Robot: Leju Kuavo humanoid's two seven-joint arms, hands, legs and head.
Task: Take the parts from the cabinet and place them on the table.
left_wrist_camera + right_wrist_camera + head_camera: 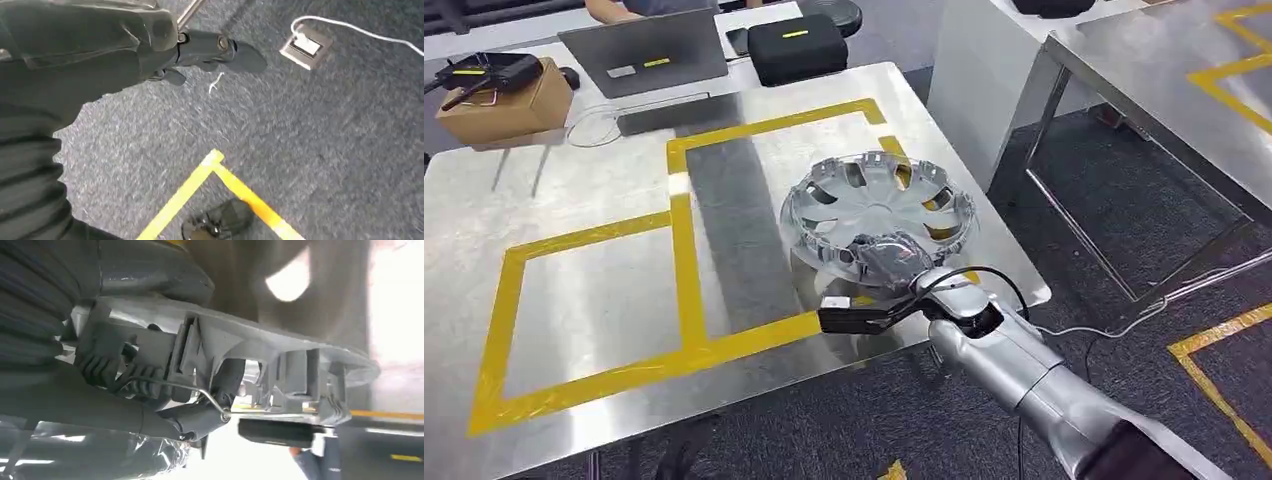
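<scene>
A silver hubcap [879, 205] hangs tilted low over the steel table [574, 290], across the right side line of the right-hand square of yellow tape [682, 240]. My right hand [886, 255] grips its near rim; I cannot tell whether the far rim touches the table. In the right wrist view the hubcap's ribbed underside [280, 360] lies across my right hand [115, 365], whose fingers wrap the rim. My left hand [150, 45] hangs over the grey carpet, its fingers [225, 50] stretched out and holding nothing.
A laptop [646, 50], a black case [796, 45] and a cardboard box [509, 100] stand along the table's far edge, where a person [624, 8] sits. A second steel table [1164, 70] stands to the right across a carpeted aisle. Yellow tape [210, 175] marks the floor.
</scene>
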